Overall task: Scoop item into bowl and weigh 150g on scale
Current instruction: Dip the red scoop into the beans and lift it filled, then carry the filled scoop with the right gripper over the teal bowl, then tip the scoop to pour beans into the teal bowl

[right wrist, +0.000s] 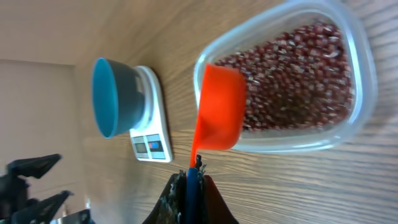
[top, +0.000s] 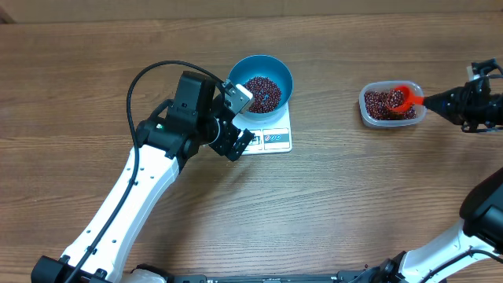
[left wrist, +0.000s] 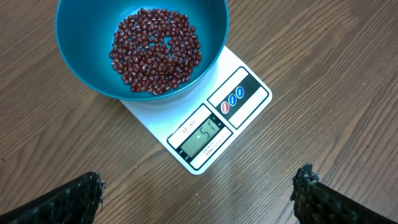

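The blue bowl [top: 263,83] [left wrist: 134,43] [right wrist: 112,96] stands on the white scale [top: 273,138] [left wrist: 230,118] [right wrist: 152,140] and holds a layer of red-brown beans [top: 262,93] [left wrist: 155,50]. My left gripper [top: 234,141] [left wrist: 198,193] hovers open just in front of the scale, nothing between its fingers. My right gripper [top: 440,100] [right wrist: 191,177] is shut on the blue handle of an orange scoop [top: 402,97] [right wrist: 217,109]. The scoop's cup is held above more beans in the clear tub [top: 391,105] [right wrist: 348,74].
The scale's display [left wrist: 202,138] is lit, next to three round buttons [left wrist: 232,99]. Wooden table all around. The left arm [top: 149,173] reaches in from the lower left and the right arm [top: 479,236] from the lower right.
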`<control>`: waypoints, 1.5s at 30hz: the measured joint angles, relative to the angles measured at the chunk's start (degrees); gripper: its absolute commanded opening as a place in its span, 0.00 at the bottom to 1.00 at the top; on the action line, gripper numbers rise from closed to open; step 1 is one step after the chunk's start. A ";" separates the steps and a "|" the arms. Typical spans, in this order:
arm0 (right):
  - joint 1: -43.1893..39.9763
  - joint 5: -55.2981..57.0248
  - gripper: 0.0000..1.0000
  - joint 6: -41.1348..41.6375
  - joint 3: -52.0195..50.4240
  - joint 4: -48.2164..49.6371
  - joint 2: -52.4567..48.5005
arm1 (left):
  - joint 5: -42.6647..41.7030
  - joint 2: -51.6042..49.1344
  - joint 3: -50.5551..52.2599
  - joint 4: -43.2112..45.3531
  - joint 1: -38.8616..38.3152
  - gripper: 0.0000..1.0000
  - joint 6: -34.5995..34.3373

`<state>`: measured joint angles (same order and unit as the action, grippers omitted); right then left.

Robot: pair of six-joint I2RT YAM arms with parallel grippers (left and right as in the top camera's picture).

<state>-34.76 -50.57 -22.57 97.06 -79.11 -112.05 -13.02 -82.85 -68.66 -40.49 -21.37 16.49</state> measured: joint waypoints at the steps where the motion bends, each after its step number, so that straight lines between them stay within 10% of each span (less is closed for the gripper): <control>1: -0.02 -0.90 0.04 -0.22 0.00 -0.04 0.00 | 0.00 0.00 0.00 0.00 0.00 0.99 -0.02; 17: 11.45 -16.76 0.04 -0.31 0.00 -0.09 0.00 | 0.02 0.00 0.00 0.00 0.00 1.00 -0.02; 29: 29.00 -17.64 0.04 15.26 -0.13 17.94 0.00 | 0.00 0.00 0.00 0.02 0.00 1.00 -0.02; 45: 45.62 6.51 0.04 31.47 2.80 24.94 0.00 | 0.00 0.00 0.00 0.00 0.00 1.00 -0.02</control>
<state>10.85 -44.05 8.91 99.85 -54.17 -112.05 -13.02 -82.85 -68.66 -40.49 -21.37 16.47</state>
